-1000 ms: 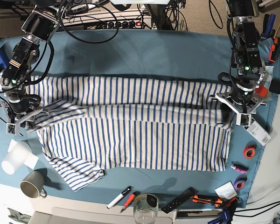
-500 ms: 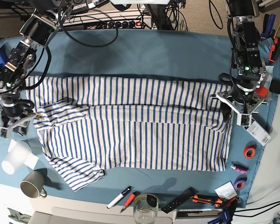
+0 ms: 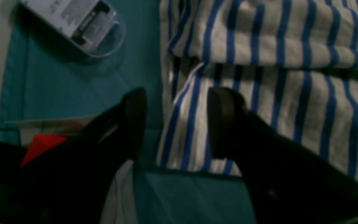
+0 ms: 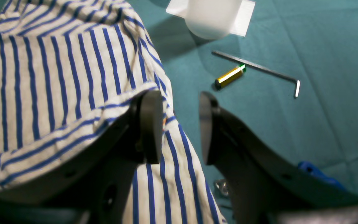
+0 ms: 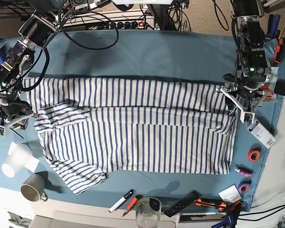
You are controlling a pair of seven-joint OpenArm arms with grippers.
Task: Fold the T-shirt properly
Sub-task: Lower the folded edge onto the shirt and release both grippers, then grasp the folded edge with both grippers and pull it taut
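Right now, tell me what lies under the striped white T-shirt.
The teal table cloth shows around every edge of the striped white T-shirt, so the shirt rests on it. Anything else beneath the fabric is covered and cannot be seen.

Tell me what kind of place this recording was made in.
Most likely a robotics lab bench, not a home: a teal table cloth with a striped white-and-blue T-shirt spread on it, a black power strip with tangled cables behind, and tape rolls and marker pens along the edges.

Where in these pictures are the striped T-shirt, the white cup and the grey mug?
T-shirt (image 5: 133, 137), base view, middle of the body.
White cup (image 5: 15, 160), base view, its side wall.
Grey mug (image 5: 32, 190), base view, its rim.
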